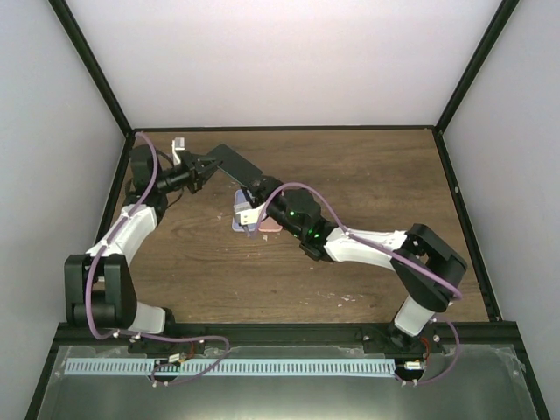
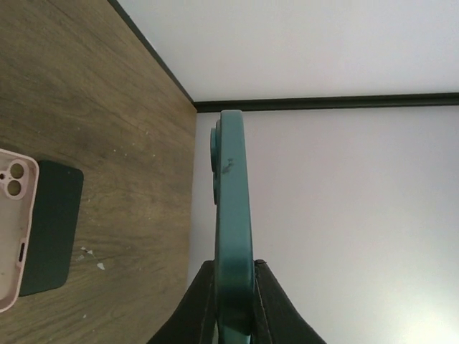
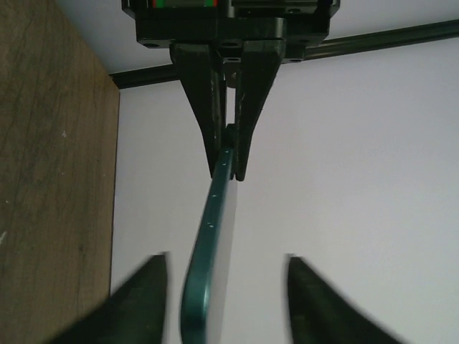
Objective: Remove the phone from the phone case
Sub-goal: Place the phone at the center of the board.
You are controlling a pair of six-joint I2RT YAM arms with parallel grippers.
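1. Starting at the left hand (image 2: 234,266): it is clenched on one short end of the dark green phone case (image 2: 233,193). One finger presses each broad face, so the case stands edge-on to that wrist camera, with the lens bump on the face turned toward the worktop (image 2: 93,107).
2. The case hangs in the air above the worktop and touches nothing but that hand. I cannot separate the phone from the case in any view, so I judge it is seated inside.
3. The long axis runs straight out from the left hand toward the right hand (image 3: 224,261). From overhead it reads as a dark slab bridging the two.
4. The right hand is released. Its fingers (image 3: 147,294) are spread wide and straddle the free end, one off each broad face with a gap on both sides.
5. In the right wrist view the free end sits off-centre, nearer the finger on the left of the frame.
6. My judgement is that the coming move hangs on this alignment. The right hand is the one placed to close, and I would centre it on the axis first so that both fingers meet the case together.
7. Farther out, a pink case (image 2: 8,229) and a dark green slab (image 2: 50,226) lie side by side on the worktop, well clear of both hands.
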